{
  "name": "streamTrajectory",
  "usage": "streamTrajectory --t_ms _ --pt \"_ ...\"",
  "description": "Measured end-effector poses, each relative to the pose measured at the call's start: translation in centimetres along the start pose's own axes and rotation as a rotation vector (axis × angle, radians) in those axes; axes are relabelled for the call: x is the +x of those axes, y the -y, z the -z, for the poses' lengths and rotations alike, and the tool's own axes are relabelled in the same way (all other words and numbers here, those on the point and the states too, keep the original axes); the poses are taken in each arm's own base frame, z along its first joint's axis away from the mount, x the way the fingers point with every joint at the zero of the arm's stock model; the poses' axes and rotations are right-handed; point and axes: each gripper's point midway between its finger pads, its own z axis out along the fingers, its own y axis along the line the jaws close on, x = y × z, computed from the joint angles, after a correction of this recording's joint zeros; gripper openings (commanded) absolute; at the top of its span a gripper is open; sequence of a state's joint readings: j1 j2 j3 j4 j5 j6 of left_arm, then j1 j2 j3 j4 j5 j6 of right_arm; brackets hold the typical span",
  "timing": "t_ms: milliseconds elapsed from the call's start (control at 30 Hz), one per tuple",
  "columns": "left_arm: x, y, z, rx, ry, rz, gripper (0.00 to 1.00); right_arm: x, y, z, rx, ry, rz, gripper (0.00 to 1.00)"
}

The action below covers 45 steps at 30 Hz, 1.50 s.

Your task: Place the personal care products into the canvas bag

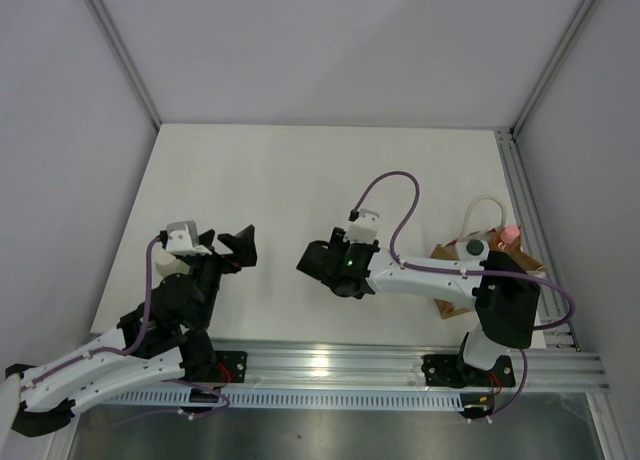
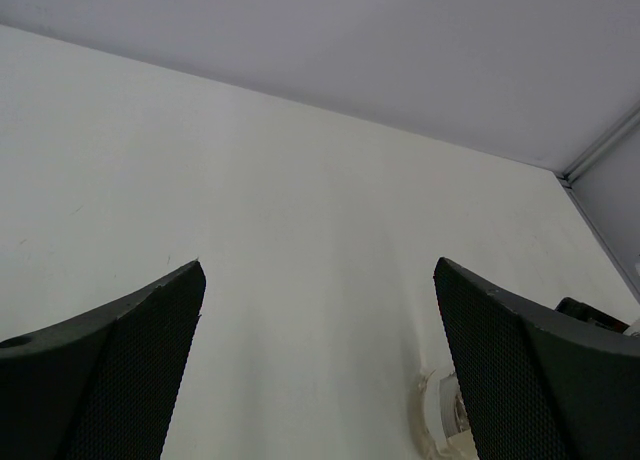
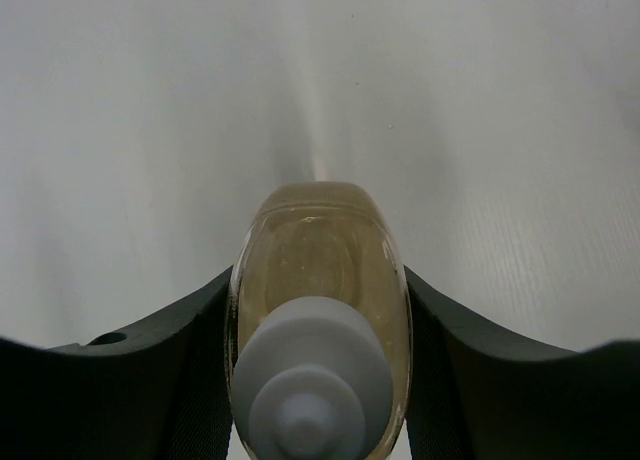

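Note:
A slim amber bottle (image 3: 320,250) with a white cap (image 3: 312,385) fills the right wrist view. My right gripper (image 3: 320,280) is shut on its sides, low over the white table. In the top view that gripper (image 1: 318,265) is at the table's middle and the bottle is hidden under it. The tan canvas bag (image 1: 452,302) lies at the right edge, mostly covered by the right arm, with its cream handle (image 1: 480,215) looping behind. A pink cap (image 1: 509,235) pokes up by the bag. My left gripper (image 1: 235,250) (image 2: 320,270) stands open and empty at the left.
A small white ribbed object (image 2: 440,415) shows at the bottom of the left wrist view, partly behind the right finger. Grey walls enclose the table (image 1: 300,180) on three sides. A metal rail (image 1: 400,365) runs along the near edge.

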<state>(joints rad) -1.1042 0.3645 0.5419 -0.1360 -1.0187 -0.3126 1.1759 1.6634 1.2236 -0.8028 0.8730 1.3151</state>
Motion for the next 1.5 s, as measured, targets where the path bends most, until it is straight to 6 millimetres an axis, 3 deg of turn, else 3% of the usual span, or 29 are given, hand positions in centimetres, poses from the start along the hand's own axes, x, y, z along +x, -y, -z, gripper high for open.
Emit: streamTrajectory --t_ms 233,400,700,933,1167,1300,1500 --pt "0.0 -0.1 0.0 0.001 0.002 0.004 0.99 0.0 -0.3 -0.1 -0.028 0.003 0.092 0.00" --pt "0.0 0.0 0.0 0.002 0.004 0.007 0.99 -0.5 1.3 0.4 0.007 0.003 0.179 0.00" --pt "0.0 0.0 0.0 0.002 0.004 0.008 0.99 -5.3 2.4 5.0 -0.206 0.039 0.204 0.00" --pt "-0.1 0.1 0.0 0.004 0.007 0.012 0.99 -3.7 4.2 4.5 -0.202 0.017 0.306 0.00" --pt "-0.1 0.1 0.0 0.004 0.009 0.016 0.99 -4.4 4.8 4.9 -0.207 0.023 0.322 0.00" --pt "-0.1 0.1 0.0 0.004 0.008 0.014 1.00 -6.5 5.7 5.9 -0.190 0.030 0.311 0.00" --pt "0.0 0.2 0.0 0.004 0.006 0.009 0.99 -13.6 8.2 8.8 -0.175 0.101 0.159 0.00"
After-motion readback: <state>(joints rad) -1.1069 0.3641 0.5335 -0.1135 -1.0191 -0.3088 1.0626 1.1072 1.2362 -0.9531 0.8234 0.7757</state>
